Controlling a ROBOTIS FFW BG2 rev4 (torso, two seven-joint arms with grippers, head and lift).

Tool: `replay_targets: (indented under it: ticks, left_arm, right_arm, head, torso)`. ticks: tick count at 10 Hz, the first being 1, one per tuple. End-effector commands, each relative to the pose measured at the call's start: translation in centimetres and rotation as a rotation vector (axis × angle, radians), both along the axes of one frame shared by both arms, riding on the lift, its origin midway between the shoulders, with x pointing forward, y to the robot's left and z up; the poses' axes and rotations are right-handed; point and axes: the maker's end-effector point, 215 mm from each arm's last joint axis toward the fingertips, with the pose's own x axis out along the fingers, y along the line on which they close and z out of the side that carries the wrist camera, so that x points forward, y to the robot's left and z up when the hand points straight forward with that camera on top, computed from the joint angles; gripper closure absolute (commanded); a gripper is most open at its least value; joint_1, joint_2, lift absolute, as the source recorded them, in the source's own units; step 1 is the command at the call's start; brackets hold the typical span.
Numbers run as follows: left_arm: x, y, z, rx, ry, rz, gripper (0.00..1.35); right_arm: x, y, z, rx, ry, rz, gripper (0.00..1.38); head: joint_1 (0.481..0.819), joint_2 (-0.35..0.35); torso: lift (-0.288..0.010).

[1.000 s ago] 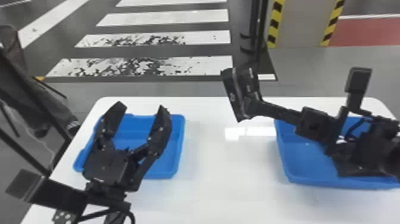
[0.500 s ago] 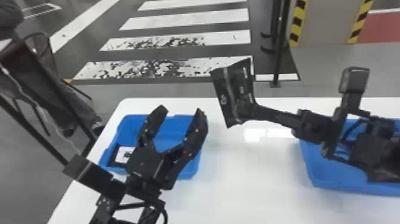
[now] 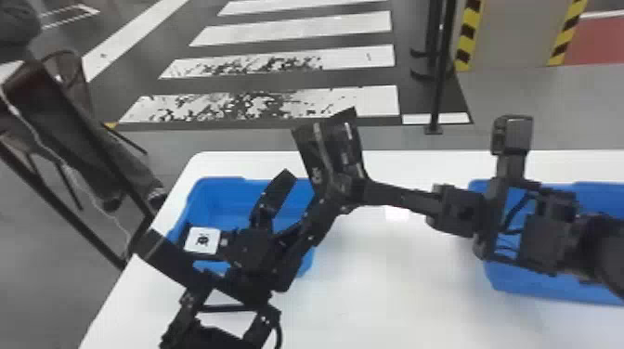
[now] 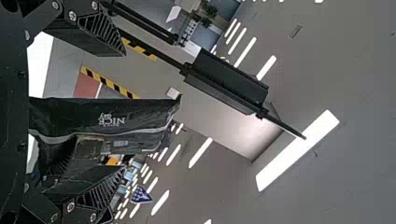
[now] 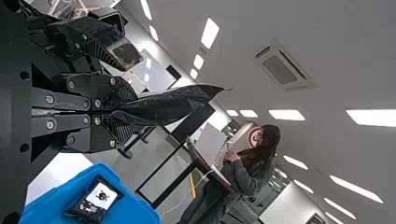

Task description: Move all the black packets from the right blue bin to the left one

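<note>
Gap between bins (image 3: pixel 534 284), right arm (image 3: pixel 406 197) above, left arm (image 3: pixel 250 250) over left bin (image 3: pixel 216 192)

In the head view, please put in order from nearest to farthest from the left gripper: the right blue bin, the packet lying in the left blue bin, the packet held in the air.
1. Held packet: in the right gripper, close by the left gripper's open fingers.
2. Lying packet: in the left blue bin.
3. Right blue bin: far on the right side.
</note>
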Motion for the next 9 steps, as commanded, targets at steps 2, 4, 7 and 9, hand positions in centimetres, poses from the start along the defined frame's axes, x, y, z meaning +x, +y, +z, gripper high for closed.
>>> replay_targets:
  ticks: [2,4,7,9]
  left_arm:
    - [0.1,0.9,1.3,-0.072,-0.034,0.021,0.18]
    - [0.2,0.3,0.8,-0.092,-0.015,0.005,0.33]
    - [0.3,-0.8,0.6,-0.093,0.001,-0.014,1.14]
    - [0.2,-0.9,0.5,-0.126,0.014,-0.006,1.21]
  right_arm:
    - [-0.5,0.4,-0.5,-0.004,0.019,0.019,1.12]
    - [-0.5,0.5,-0.3,0.002,0.025,0.024,1.12]
    - [-1.0,1.2,-0.4,0.008,0.041,0.044,1.12]
    - [-1.0,1.2,-0.3,0.019,0.044,0.042,1.12]
  head:
    - [0.695,0.236]
    - [0.695,0.244]
    - [0.695,0.238]
    - [0.695,0.236]
  torso:
    - [-0.140]
    - [-0.140]
    - [-0.140]
    - [-0.140]
